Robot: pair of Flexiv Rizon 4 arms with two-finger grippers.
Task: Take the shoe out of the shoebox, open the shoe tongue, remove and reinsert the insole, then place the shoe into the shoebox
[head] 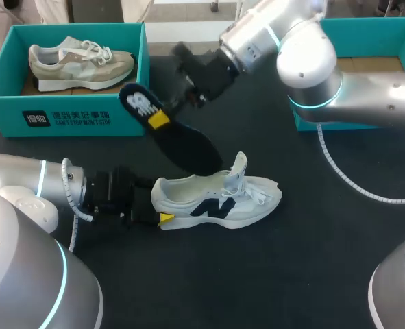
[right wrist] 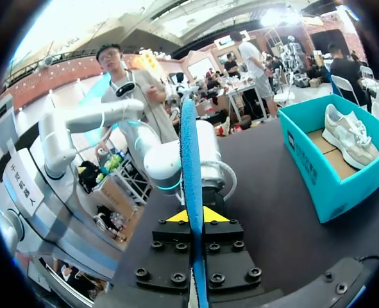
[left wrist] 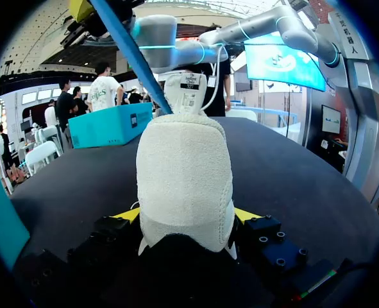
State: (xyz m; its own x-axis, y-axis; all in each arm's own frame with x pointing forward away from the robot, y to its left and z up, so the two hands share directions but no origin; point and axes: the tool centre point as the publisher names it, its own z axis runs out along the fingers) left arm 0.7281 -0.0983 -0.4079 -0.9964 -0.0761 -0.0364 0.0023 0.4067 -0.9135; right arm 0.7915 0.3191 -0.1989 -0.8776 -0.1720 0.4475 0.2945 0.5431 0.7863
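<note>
- The white shoe (head: 219, 202) lies on its sole at the centre of the frame on the black surface (head: 312, 274), toe pointing right and tongue (head: 239, 164) standing up.
- The left claw (head: 160, 214), reaching in from the lower left, is clamped on the shoe's heel, with a yellow tip on each side.
- The right claw (head: 157, 118), reaching in from the upper right, pinches the dark blue insole (head: 181, 147), which slants down to the shoe's opening.
- The teal shoebox (head: 65, 116) at the upper left holds a beige shoe (head: 79, 63).
</note>
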